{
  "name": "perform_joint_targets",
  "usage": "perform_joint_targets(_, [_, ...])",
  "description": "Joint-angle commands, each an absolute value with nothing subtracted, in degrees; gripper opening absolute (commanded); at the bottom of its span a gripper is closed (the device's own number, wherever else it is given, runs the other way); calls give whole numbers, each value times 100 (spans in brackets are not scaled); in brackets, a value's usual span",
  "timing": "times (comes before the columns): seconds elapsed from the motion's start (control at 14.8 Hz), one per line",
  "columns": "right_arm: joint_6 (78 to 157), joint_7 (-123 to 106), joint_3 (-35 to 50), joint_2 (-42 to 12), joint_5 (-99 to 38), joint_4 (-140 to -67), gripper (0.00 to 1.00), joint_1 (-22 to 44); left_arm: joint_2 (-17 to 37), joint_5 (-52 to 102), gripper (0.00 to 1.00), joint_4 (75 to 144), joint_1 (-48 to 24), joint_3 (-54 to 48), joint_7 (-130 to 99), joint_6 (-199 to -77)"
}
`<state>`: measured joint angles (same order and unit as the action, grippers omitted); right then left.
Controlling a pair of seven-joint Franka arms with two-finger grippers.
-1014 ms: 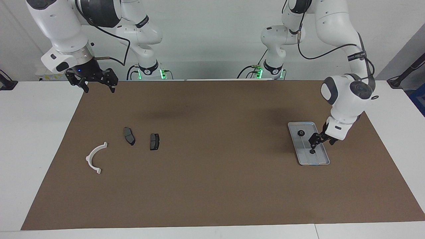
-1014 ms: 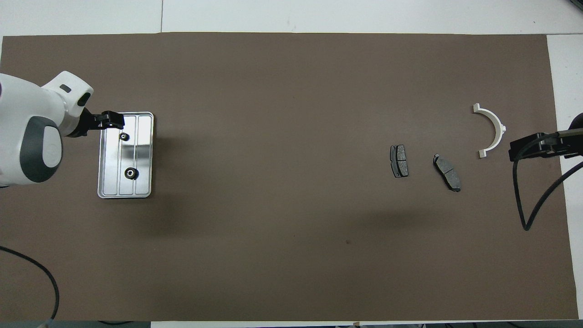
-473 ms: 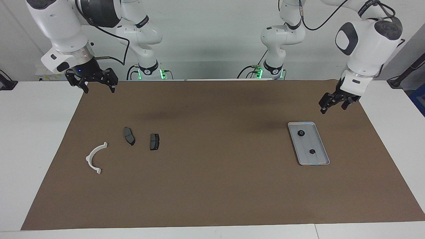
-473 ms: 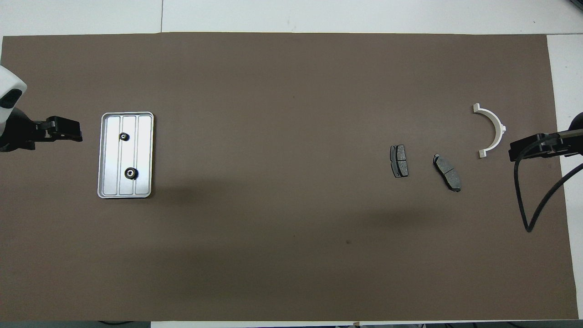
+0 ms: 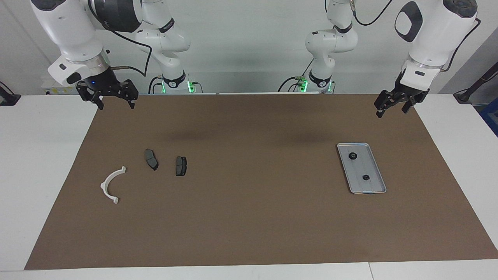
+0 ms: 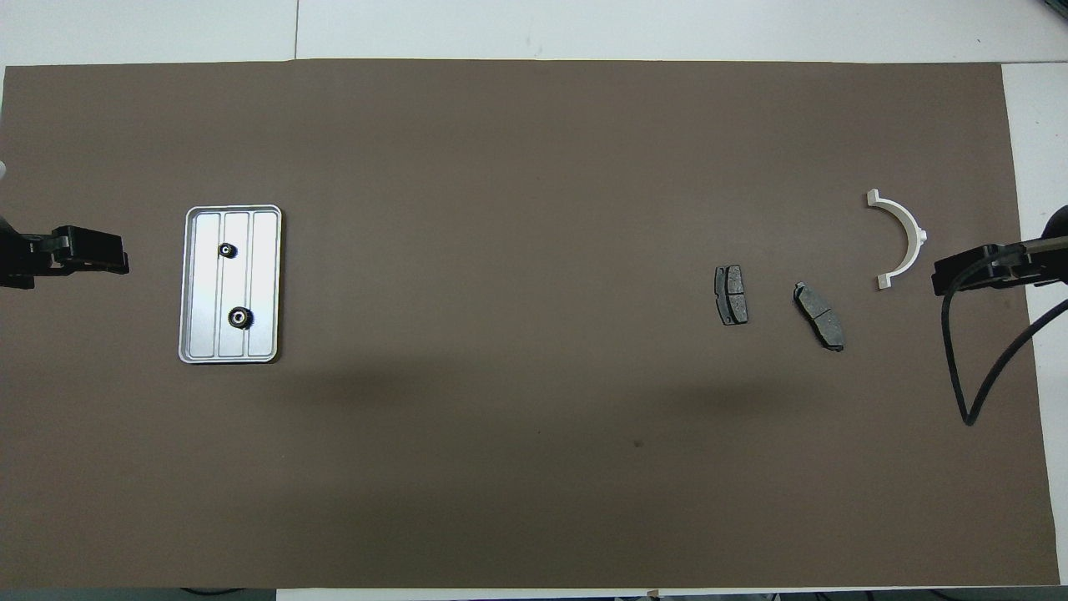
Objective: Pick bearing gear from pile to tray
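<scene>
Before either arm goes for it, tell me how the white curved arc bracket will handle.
The white curved arc bracket lies flat on the brown mat and holds its half-ring shape, so it is probably rigid. It looks thin, likely light, and may slide or pivot when nudged. Lying flat, it seems unlikely to roll.

There are one silver tray (image 5: 372, 182) holding two small black round pieces (image 5: 353, 156) (image 5: 365, 177) that look like toothed gears, two dark grey brake pads (image 5: 151, 159) (image 5: 181, 165), one white curved bracket (image 5: 111, 185) and one brown mat (image 5: 249, 217) on the bench.
</scene>
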<state>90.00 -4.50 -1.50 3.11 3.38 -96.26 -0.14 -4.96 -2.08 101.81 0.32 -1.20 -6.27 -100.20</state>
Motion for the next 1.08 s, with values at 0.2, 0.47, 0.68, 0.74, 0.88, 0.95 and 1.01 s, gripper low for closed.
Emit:
perform_joint_targets(0.2, [9150,-536,-105,422,308,-9800,100,-105,-527,44,100,10169,70,-79,-309,-9914])
perform_joint_targets(0.47, [9185,-361,-105,439,246,-9844,100,-105,-527,44,100,10178,70,-70,-237,-9932])
perform_joint_targets(0.68, [9193,-334,-105,448,246,-9879,100,-105,-527,44,100,10178,62,-62,-246,-9958])
perform_joint_targets(0.74, [9193,-325,-105,448,246,-9879,100,-105,-527,44,100,10178,70,-62,-246,-9967])
perform_joint_targets(0.88, [9202,-325,-105,448,237,-9879,100,-105,-527,44,100,10187,62,-62,-246,-9975])
perform_joint_targets(0.95, [9202,-325,-105,448,237,-9879,100,-105,-527,44,100,10187,62,-62,-246,-9967])
perform_joint_targets(1.01, [9202,-325,-105,448,237,-9879,100,-105,-527,44,100,10187,62,-62,-255,-9975])
